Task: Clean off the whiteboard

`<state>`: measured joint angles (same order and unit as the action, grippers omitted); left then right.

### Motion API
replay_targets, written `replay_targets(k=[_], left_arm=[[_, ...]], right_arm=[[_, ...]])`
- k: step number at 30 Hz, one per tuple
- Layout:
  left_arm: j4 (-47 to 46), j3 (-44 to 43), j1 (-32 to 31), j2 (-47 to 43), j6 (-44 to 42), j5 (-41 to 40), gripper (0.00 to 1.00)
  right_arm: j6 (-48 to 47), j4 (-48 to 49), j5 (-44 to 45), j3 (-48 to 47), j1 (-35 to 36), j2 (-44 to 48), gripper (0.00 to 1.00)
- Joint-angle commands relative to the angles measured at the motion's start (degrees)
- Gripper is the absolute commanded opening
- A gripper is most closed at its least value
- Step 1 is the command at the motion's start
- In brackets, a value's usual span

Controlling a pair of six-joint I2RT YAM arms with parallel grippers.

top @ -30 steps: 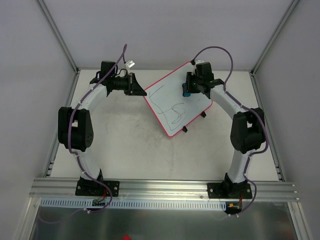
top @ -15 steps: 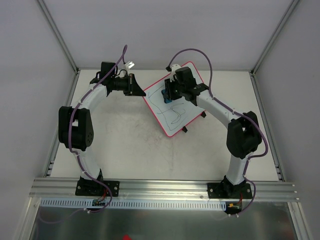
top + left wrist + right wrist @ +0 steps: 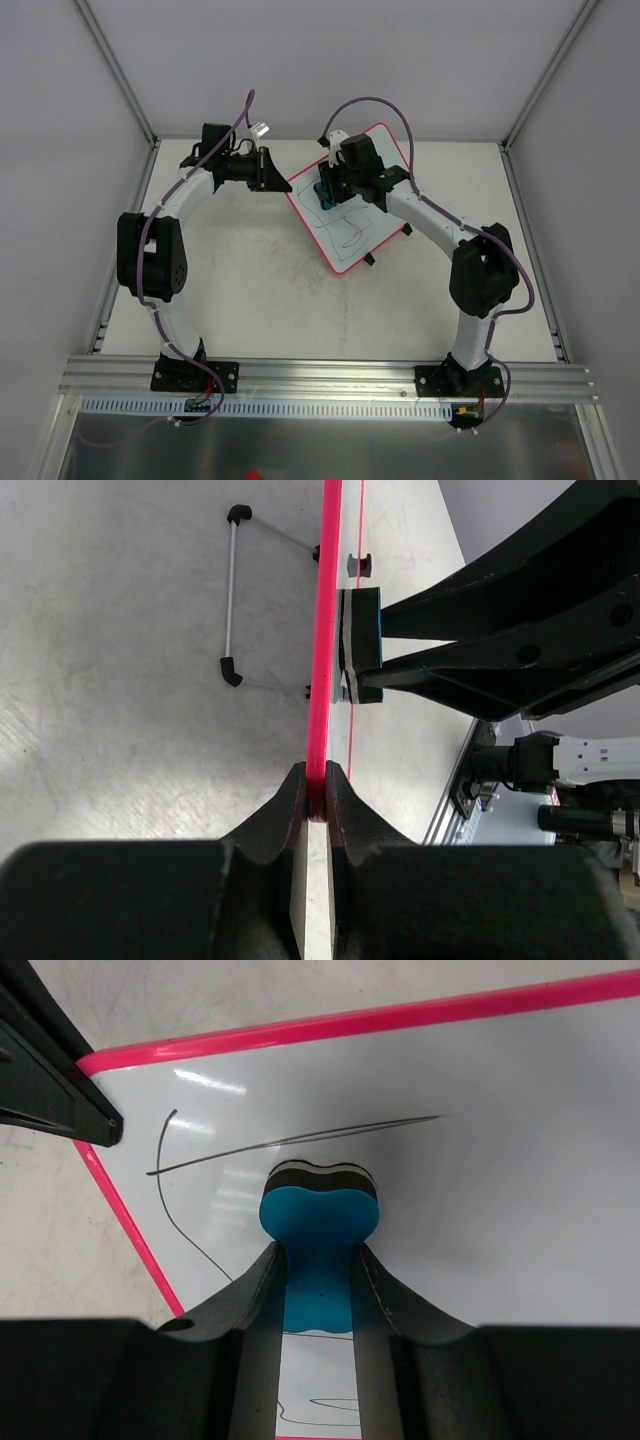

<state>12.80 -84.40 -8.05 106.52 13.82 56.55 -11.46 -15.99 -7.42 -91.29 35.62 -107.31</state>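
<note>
The whiteboard [image 3: 362, 232], white with a pink rim and dark scribbled lines, lies tilted at the back middle of the table. My left gripper [image 3: 284, 184] is shut on its left corner; the left wrist view shows the jaws pinching the pink rim [image 3: 322, 680] edge-on. My right gripper [image 3: 325, 190] is shut on the blue bone-shaped eraser [image 3: 319, 1225] and presses it on the board's upper left part [image 3: 520, 1160], just below a long dark line [image 3: 290, 1141]. More lines run near the left rim and below the eraser.
The board's black feet [image 3: 369, 259] stick out on its near right edge; its wire stand [image 3: 232, 590] shows in the left wrist view. Grey walls enclose the table on three sides. An aluminium rail [image 3: 320, 375] runs along the near edge.
My right gripper has swept the eraser leftward across the board, from its right upper part to near the left corner. The left gripper and the board have stayed in place.
</note>
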Motion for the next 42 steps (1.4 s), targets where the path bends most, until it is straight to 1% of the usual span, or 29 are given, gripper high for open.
replay_targets(k=[1,4,10,14,19,23,25,30,34,42], left_arm=[[-2.25,-2.52,-1.44,-1.14,-2.4,4.88,0.0],[-2.16,-2.26,-1.35,-1.49,-2.49,4.97,0.0],[-1.72,-2.0,-1.44,-1.93,-2.31,4.97,0.0],[-1.72,-2.0,-1.35,-2.02,-2.4,4.88,0.0],[-1.64,-2.0,-1.44,-2.1,-2.66,4.97,0.0],[-1.64,-2.08,-1.44,-2.19,-2.66,5.06,0.0],[-1.55,-2.08,-1.44,-2.19,-2.66,5.06,0.0],[-1.55,-2.26,-1.44,-2.11,-2.75,4.88,0.0],[-1.46,-2.52,-1.44,-1.76,-2.58,4.7,0.0],[-1.37,-3.23,-1.35,-1.49,-2.14,4.44,0.0]], right_arm=[[-0.93,-1.41,-1.99,-4.07,1.74,-2.47,0.0],[0.47,-2.29,1.35,-6.79,1.13,-3.34,0.0],[3.9,-4.31,2.67,-13.2,-1.6,-7.03,0.0],[5.57,-6.16,5.3,-16.55,-3.79,-9.32,0.0],[8.12,-7.91,6.72,-18.05,-8.27,-11.34,0.0],[7.51,-8.36,6.54,-18.49,-9.86,-11.61,0.0],[5.5,-8.36,4.1,-19.19,-9.78,-11.61,0.0],[2.85,-8.36,2.5,-19.02,-7.76,-10.73,0.0],[0.22,-8.44,2.76,-18.4,-4.69,-10.03,0.0],[-1.1,-8.36,4.34,-16.29,1.21,-8.97,0.0]])
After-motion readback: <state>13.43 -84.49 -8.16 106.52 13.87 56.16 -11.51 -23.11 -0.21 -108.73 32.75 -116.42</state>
